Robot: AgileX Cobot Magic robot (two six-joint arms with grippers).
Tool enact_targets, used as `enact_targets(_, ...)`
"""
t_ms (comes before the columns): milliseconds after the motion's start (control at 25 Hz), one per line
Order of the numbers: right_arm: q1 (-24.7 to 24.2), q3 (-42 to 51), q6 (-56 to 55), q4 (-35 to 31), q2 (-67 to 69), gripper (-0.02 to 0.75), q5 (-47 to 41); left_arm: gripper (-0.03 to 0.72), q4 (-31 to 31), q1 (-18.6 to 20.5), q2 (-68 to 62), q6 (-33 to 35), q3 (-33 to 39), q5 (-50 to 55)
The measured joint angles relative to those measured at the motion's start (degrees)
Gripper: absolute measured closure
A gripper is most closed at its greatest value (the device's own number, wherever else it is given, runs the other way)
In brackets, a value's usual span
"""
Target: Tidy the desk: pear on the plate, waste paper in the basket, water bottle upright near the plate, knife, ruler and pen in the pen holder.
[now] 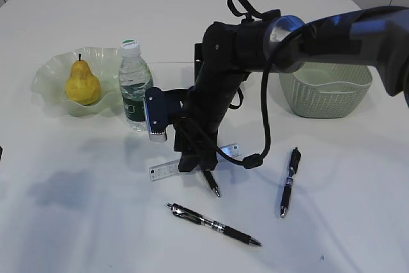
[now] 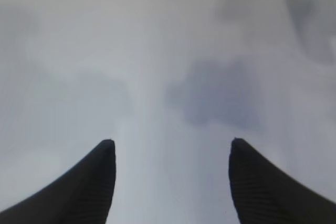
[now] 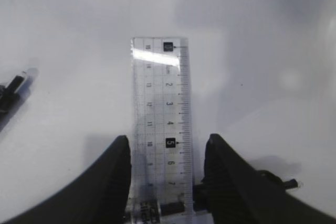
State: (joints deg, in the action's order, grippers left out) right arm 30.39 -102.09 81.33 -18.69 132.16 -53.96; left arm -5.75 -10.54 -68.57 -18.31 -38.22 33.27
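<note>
In the exterior view the right arm reaches across the desk (image 1: pixel 77 222) and its gripper (image 1: pixel 192 161) is down at the ruler (image 1: pixel 165 171), with pens just beside it; the pear (image 1: pixel 83 84) sits on the plate (image 1: pixel 48 75), the water bottle (image 1: pixel 135 87) upright beside it, the basket (image 1: pixel 326 94) well behind. In the left wrist view the left gripper (image 2: pixel 172 153) hovers over bare desk, jaws wide and empty. In the right wrist view the ruler lies flat between the right jaws, which flank its edges half-open; whether they touch it I cannot tell.
</note>
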Motion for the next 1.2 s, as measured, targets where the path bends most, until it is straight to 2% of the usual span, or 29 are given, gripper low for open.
enact_targets(1080, 0.0, -0.3, -0.1, 0.1, 1.9, 0.391, 0.3, 0.214, 0.0, 0.0, -1.6, 0.0, 0.0, -0.9)
enact_targets(1200, 0.0, -0.3, -0.6, 0.1, 1.9, 0.423, 0.3, 0.214, 0.0, 0.0, -1.6, 0.0, 0.0, -0.9)
